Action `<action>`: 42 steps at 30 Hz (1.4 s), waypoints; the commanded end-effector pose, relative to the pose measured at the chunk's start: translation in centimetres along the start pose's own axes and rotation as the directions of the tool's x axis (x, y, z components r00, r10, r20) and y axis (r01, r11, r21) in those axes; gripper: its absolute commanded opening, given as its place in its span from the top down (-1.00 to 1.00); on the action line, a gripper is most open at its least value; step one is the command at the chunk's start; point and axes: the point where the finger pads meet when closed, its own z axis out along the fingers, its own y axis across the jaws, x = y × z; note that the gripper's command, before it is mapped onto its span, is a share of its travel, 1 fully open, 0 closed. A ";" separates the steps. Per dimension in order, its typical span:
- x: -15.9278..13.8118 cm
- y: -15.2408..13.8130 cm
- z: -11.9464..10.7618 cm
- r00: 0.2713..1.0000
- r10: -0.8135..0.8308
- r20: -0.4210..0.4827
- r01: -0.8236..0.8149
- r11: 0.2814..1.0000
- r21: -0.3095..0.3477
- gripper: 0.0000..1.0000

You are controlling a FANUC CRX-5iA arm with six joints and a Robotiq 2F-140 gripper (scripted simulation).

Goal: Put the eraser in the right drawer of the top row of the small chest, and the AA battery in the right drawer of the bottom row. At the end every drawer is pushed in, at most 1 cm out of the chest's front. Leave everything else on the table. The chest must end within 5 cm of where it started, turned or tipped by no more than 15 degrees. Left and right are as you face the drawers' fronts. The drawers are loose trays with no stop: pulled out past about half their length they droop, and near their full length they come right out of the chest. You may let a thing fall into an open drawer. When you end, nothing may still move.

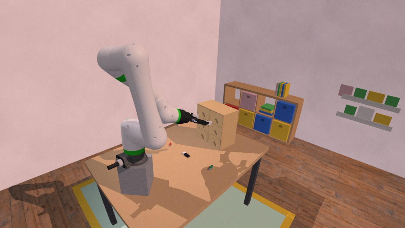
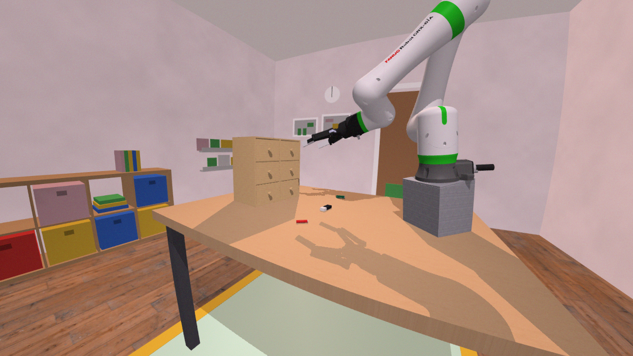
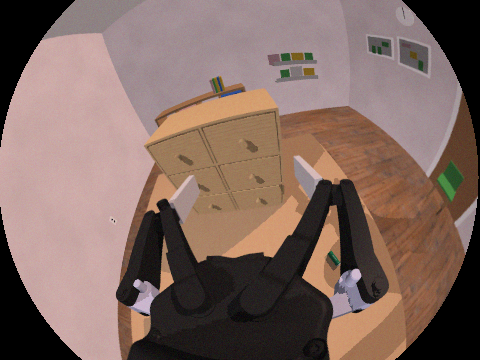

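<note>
The arm reaches out level from its grey pedestal toward the small chest, which stands at the far side of the desk with its six drawers all flush with the front. The claw points at the drawer fronts at the height of the top row, its fingers spread wide with nothing between them. In the exterior view the claw hangs in the air just short of the chest, fingertips not touching the wood. From the wrist view the two white pads frame the chest, and the top row's right drawer shows its small knob, closed like the others. The eraser, white with a black end, lies flat on the desk well in front of the chest, between the pedestal and the desk's right edge; in the exterior view the eraser sits just beyond the arm's shadow. The AA battery, green, lies nearer the desk's near right side, well apart from the eraser. A small red item lies closer to the chest than to the robot's base. Behind the desk a shelf unit with coloured boxes stands against the wall.
</note>
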 end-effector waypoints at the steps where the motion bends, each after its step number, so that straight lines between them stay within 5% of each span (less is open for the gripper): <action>1: -0.2 -0.7 0.4 1.000 -0.008 -0.025 0.007 0.999 -0.047 0.60; 29: -0.2 -0.7 1.0 1.000 -0.008 -0.025 0.007 0.999 -0.047 0.60; 42: 0.1 -0.5 5.0 1.000 -0.008 -0.025 0.007 0.999 -0.047 0.60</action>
